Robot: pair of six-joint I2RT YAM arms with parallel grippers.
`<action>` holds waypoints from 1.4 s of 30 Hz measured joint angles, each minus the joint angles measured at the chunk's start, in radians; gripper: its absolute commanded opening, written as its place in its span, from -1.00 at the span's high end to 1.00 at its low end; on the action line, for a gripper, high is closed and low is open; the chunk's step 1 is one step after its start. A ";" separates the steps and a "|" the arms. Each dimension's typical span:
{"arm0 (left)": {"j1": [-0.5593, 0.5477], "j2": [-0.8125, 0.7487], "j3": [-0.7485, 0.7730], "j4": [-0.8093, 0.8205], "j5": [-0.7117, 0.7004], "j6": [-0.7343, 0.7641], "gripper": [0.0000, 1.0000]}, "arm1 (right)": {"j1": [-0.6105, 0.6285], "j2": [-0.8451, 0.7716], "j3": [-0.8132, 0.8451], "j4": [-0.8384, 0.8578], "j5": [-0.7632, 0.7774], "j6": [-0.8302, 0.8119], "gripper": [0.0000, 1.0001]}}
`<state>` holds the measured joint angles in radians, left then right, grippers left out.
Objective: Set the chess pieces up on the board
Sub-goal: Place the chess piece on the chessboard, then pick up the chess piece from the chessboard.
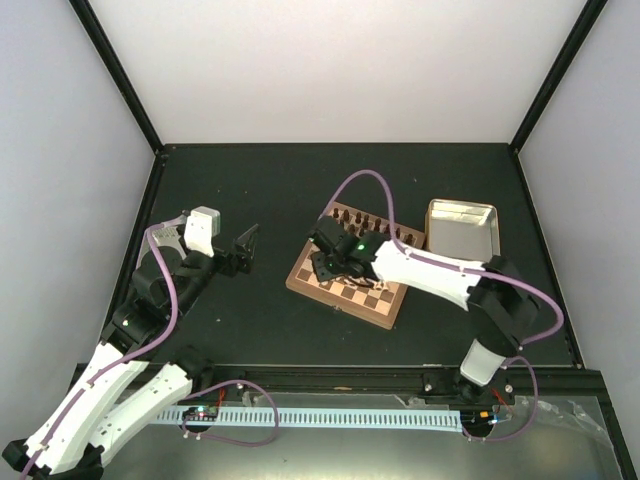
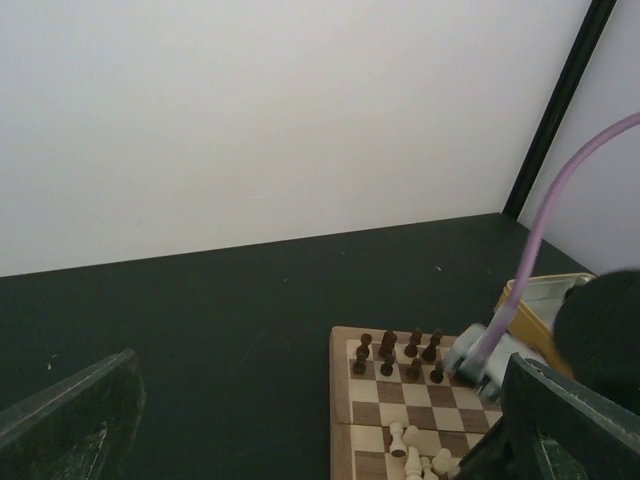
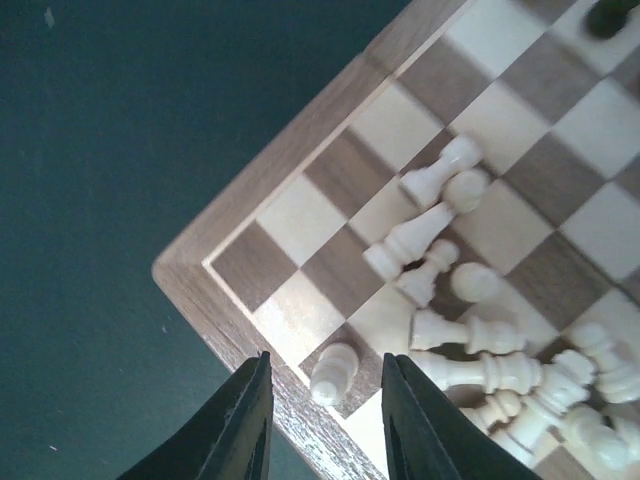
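The board (image 1: 300, 281) lies tilted at mid-table. Dark chess pieces (image 2: 400, 355) stand in two rows along its far edge. Cream chess pieces (image 3: 480, 350) lie in a toppled heap near one corner of the board (image 3: 215, 300). A single cream pawn (image 3: 333, 372) stands on a dark edge square. My right gripper (image 3: 325, 362) hangs over that corner, open, one finger on each side of the pawn and clear of it. My left gripper (image 1: 245, 250) is open and empty over the bare table left of the board (image 2: 340, 400).
A rectangular metal tray (image 1: 460, 228) sits just right of the board's far corner and also shows in the left wrist view as the tray (image 2: 535, 300). The right arm's purple cable (image 1: 370, 185) arches over the board. Black frame posts stand at the table's back corners.
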<state>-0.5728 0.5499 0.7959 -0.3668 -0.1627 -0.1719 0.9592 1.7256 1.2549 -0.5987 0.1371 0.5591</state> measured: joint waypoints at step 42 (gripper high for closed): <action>0.000 0.015 0.000 0.000 0.032 0.000 -0.98 | -0.158 0.113 -0.027 0.078 -0.029 -0.032 0.83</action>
<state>-0.5728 0.5652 0.7959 -0.3672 -0.1303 -0.1715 0.8017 1.8389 1.2282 -0.5205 0.1085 0.5270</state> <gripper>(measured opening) 0.990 0.128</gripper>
